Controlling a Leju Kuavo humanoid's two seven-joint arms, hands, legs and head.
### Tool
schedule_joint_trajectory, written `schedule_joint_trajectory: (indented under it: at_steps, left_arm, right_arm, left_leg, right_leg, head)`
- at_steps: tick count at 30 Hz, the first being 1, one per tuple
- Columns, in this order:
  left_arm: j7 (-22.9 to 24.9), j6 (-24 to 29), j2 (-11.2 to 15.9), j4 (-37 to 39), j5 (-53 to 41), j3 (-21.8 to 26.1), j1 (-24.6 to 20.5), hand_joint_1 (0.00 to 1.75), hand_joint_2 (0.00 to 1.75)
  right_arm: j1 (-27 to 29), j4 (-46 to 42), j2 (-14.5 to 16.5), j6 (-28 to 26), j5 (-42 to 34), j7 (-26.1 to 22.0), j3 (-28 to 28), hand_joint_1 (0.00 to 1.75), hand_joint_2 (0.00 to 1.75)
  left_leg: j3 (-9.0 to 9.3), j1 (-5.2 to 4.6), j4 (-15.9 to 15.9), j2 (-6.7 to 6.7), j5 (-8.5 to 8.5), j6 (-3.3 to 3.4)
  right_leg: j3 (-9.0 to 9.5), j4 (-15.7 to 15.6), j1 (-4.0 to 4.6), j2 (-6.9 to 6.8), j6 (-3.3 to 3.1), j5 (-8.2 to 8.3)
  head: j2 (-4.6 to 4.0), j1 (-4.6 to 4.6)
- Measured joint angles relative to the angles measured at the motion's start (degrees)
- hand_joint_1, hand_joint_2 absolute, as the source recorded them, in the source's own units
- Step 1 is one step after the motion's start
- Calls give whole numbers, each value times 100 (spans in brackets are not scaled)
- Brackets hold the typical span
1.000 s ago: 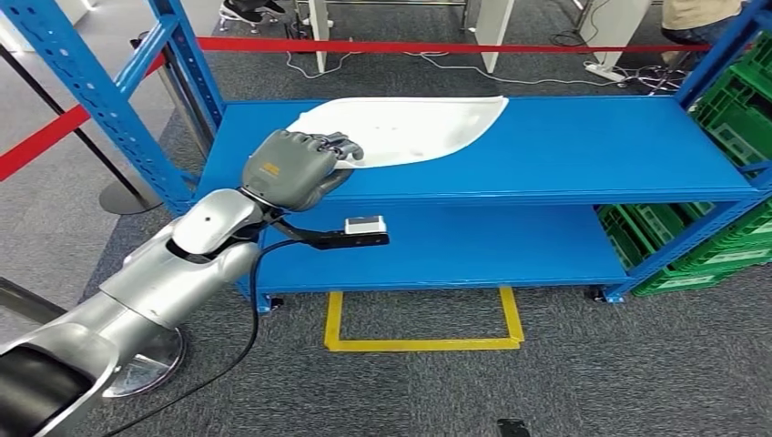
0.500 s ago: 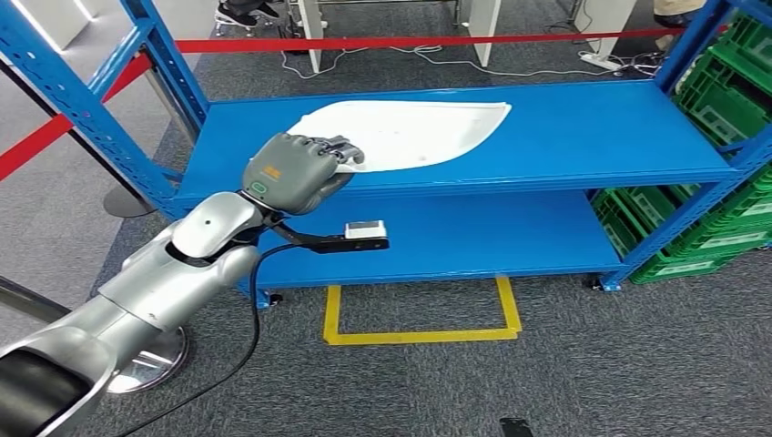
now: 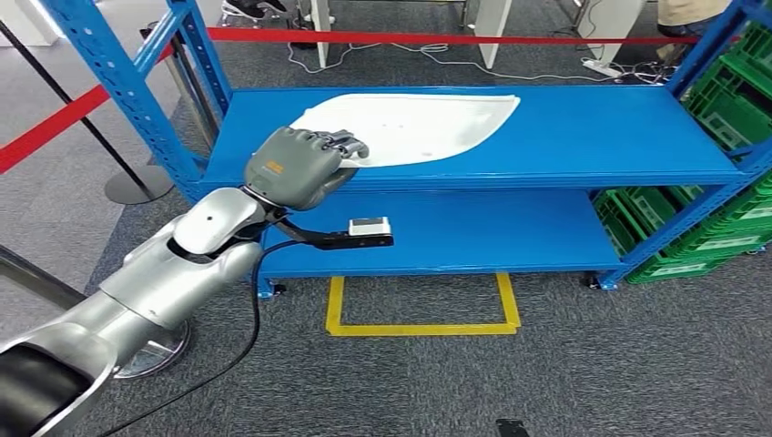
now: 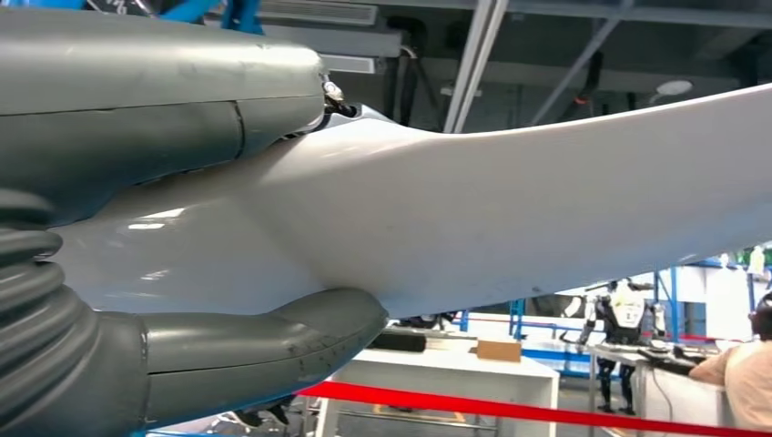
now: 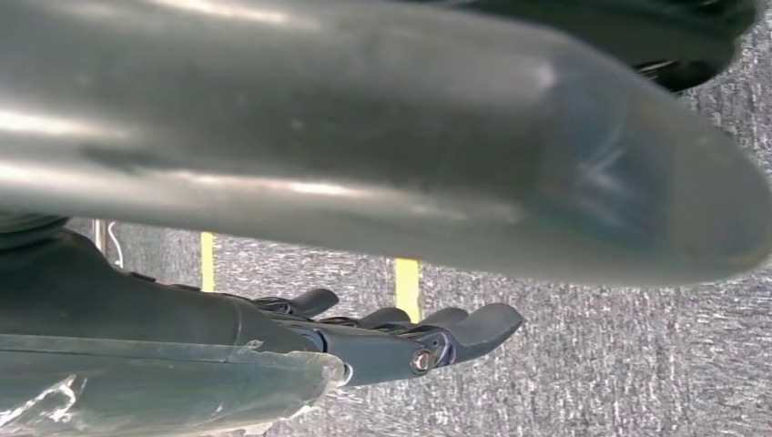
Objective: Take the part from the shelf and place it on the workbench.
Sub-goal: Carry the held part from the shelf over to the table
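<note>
The left arm (image 3: 164,273) reaches forward and up from the lower left, its silver forearm ending in the grey left hand (image 3: 296,168), knuckles up, with fingers (image 3: 346,143) curled over the near edge of the part (image 3: 410,127) and the thumb (image 4: 264,341) under it, so the hand grips it. The right hand (image 5: 401,341) hangs down with its dark fingers (image 5: 473,323) held loosely apart, holding nothing.

green crates (image 3: 728,109) (stacked), red barrier tape (image 3: 437,38), yellow floor marking (image 3: 423,328)

Silver left arm (image 3: 155,278), grey hand (image 3: 296,168), black cable (image 3: 246,337).
</note>
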Motion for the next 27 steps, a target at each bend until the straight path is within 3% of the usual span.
schedule_joint_trajectory:
  at_steps: [2,3,4,6,8,12,14,16,18,19,20,23,24,27]
  left_arm:
    - [2,0,-2,-2,1,-11,16,175,175]
    - [3,0,-2,-2,1,-15,27,175,175]
    - [3,0,-2,-2,1,-17,36,175,175]
    - [4,0,-3,-9,1,-16,39,175,175]
    - [6,2,1,-25,2,-10,27,175,175]
    - [10,4,9,-39,1,-9,20,175,175]
    - [10,5,15,-45,2,-4,15,175,175]
    - [10,7,17,-48,2,-5,25,175,175]
    - [11,7,20,-48,0,-9,54,175,175]
    - [11,7,22,-48,0,-9,64,175,175]
    - [12,7,24,-48,0,-9,66,175,175]
    - [13,10,22,-63,0,-7,39,175,175]
    - [14,12,21,-70,-1,-7,33,175,175]
    - [19,13,29,-79,-2,-7,52,175,175]
  right_arm:
    - [2,0,-1,-1,0,0,0,0,0]
    - [3,0,-1,-2,0,0,0,0,0]
    - [4,0,-2,-2,0,0,0,0,0]
    - [-2,0,-2,-2,0,-2,0,0,0]
    - [-16,0,-2,-1,0,-5,0,0,0]
    - [-9,0,-2,-3,0,-5,0,0,0]
    - [-9,0,-2,-4,0,-6,0,0,0]
    - [-11,0,-2,-3,0,-7,0,0,0]
    - [-6,0,-2,-2,0,-7,0,0,0]
    - [-5,0,-2,-2,0,-7,0,0,0]
    - [-4,0,-2,-2,0,-7,0,0,0]
    - [-11,0,-3,-3,0,-7,0,0,0]
    - [-12,0,-4,-3,0,-6,0,0,0]
    - [-3,0,-4,-4,0,-4,0,0,0]
  left_leg:
    - [-46,-7,2,2,36,14]
    - [-65,-9,3,1,54,11]
    - [-80,-10,5,0,70,4]
    - [-94,-10,11,-3,94,-22]
    - [-124,-31,29,-7,122,-68]
    - [-184,-32,33,-5,151,-201]
    - [-329,-20,366,-3,-120,-264]
    - [-633,-7,1124,-3,-558,-317]
    - [-815,0,1641,-3,-750,-334]
    - [-762,1,1602,-3,-691,-331]
    - [-601,2,1351,-3,-548,-323]
    - [40,-2,263,-6,-174,-274]
    - [126,-8,82,-11,-146,-244]
    - [92,-21,16,-20,-106,-118]
  right_leg:
    - [-243,688,0,1,21,-309]
    - [-246,782,2,1,20,-321]
    - [-130,642,3,1,12,-234]
    - [334,-115,2,0,-16,52]
    - [674,-712,7,7,-69,196]
    - [682,-837,16,22,-220,276]
    - [648,-859,-7,14,-286,331]
    - [587,-859,-9,7,-306,375]
    - [520,-857,-9,2,-300,424]
    - [491,-856,-9,3,-293,448]
    - [469,-856,-10,4,-281,469]
    - [409,-839,9,8,-213,524]
    - [386,-837,18,7,-182,546]
    - [332,-845,6,1,-80,582]
  head:
    - [0,8]
    - [0,9]
    - [0,9]
    - [0,9]
    - [0,3]
    - [0,-3]
    - [0,-19]
    - [0,-35]
    - [0,-37]
    - [0,-37]
    - [0,-37]
    - [0,-41]
    - [0,-44]
    - [0,-49]
